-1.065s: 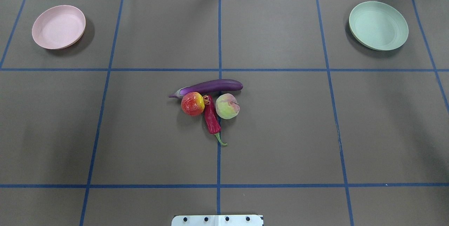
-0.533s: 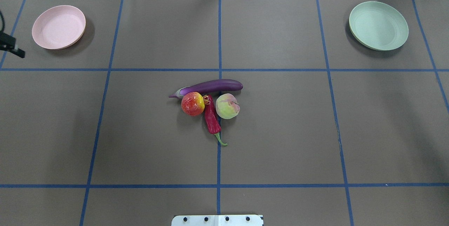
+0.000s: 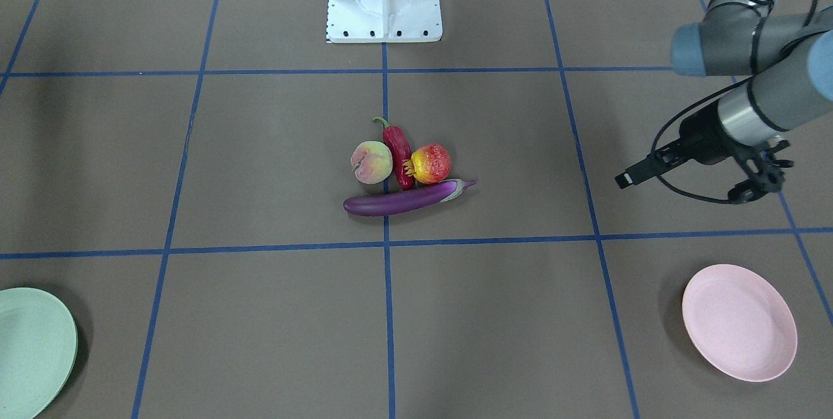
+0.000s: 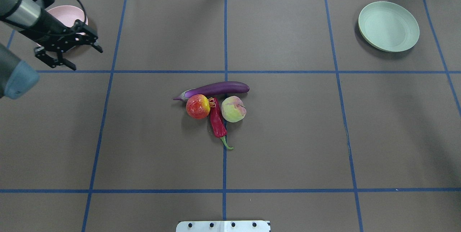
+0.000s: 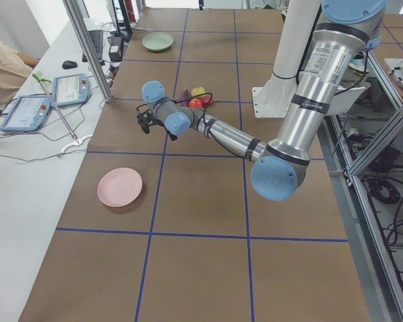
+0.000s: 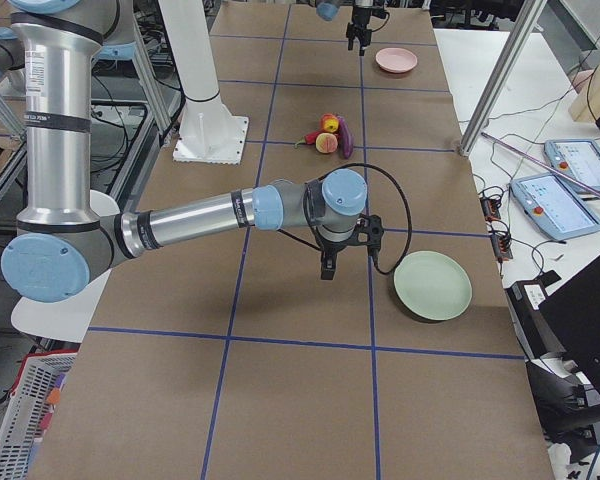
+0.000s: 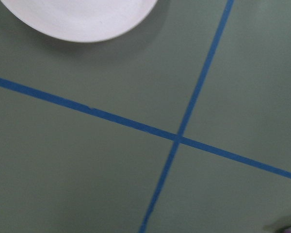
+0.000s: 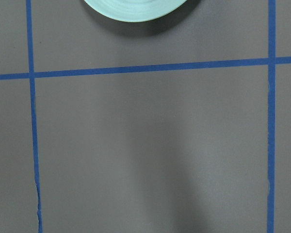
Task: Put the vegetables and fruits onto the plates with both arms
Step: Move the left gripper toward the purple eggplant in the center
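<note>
The eggplant [image 4: 218,88], pomegranate [image 4: 197,106], chili pepper [image 4: 217,120] and peach [image 4: 233,109] lie bunched at the table's middle, touching one another. The pink plate [image 4: 68,16] sits far left, partly hidden by my left arm. The green plate [image 4: 388,26] sits far right. Both plates hold nothing. My left gripper [image 4: 87,59] hangs open and empty beside the pink plate's near edge; it also shows in the front view [image 3: 677,190]. My right gripper [image 6: 348,262] shows only in the right side view, beside the green plate [image 6: 432,285]; it is open.
The white base pedestal [image 4: 223,226] stands at the table's near edge. Blue tape lines [image 4: 225,44] divide the brown mat into squares. A side bench with tablets [image 5: 27,111] and a metal post [image 5: 87,47] flanks the table's far edge.
My left arm has swung into the overhead view from the left edge, and its open gripper now hangs by the pink plate. The produce and plates have not moved.
</note>
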